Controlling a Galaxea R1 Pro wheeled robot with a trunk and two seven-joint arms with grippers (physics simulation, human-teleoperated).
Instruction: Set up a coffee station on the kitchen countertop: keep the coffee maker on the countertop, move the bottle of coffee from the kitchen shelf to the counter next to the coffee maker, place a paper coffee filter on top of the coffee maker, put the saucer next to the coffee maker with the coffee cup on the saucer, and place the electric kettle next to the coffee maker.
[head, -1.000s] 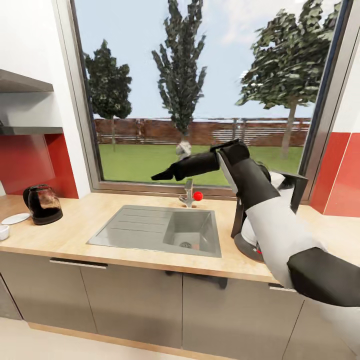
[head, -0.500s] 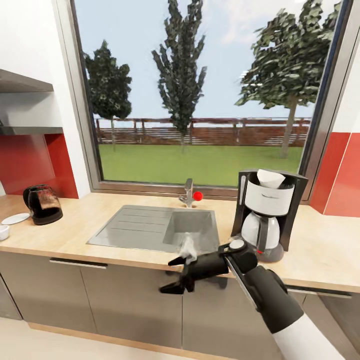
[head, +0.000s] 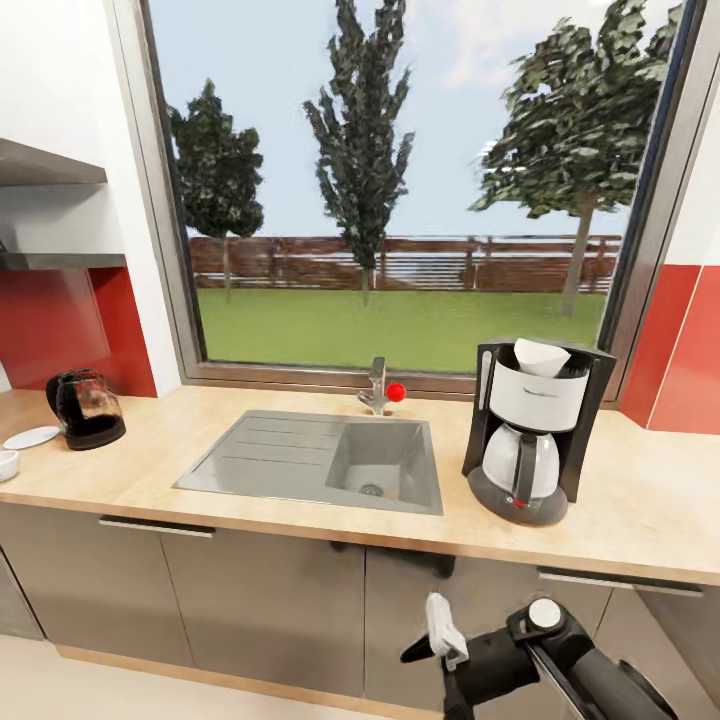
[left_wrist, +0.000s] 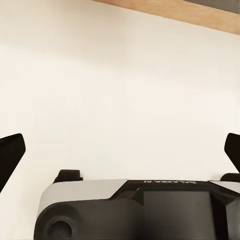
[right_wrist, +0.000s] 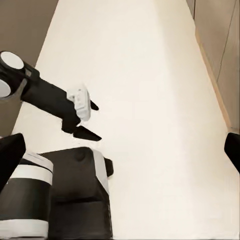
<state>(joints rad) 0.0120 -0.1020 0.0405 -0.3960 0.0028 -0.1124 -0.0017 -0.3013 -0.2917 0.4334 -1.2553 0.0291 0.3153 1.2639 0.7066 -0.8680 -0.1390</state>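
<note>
Our right gripper (head: 440, 665) hung low before the cabinet doors, fingers apart and empty. Our left gripper's (left_wrist: 120, 150) fingers were spread wide. On the wooden countertop (head: 130, 470) stood the black-and-white coffee maker (head: 535, 435), white paper filter (head: 542, 356) on top.

— What colours is the coffee maker (head: 537, 428) showing?
— A black frame around a white body and white carafe, with a white paper filter (head: 541, 356) on top.
— And the countertop (head: 150, 452)?
— Pale wood grain, holding a grey sink (head: 318, 458). The faucet (head: 378, 386) is showing a red knob.
— On the far left?
— A glossy black kettle (head: 86, 408), a white saucer (head: 31, 437), red wall panels.
</note>
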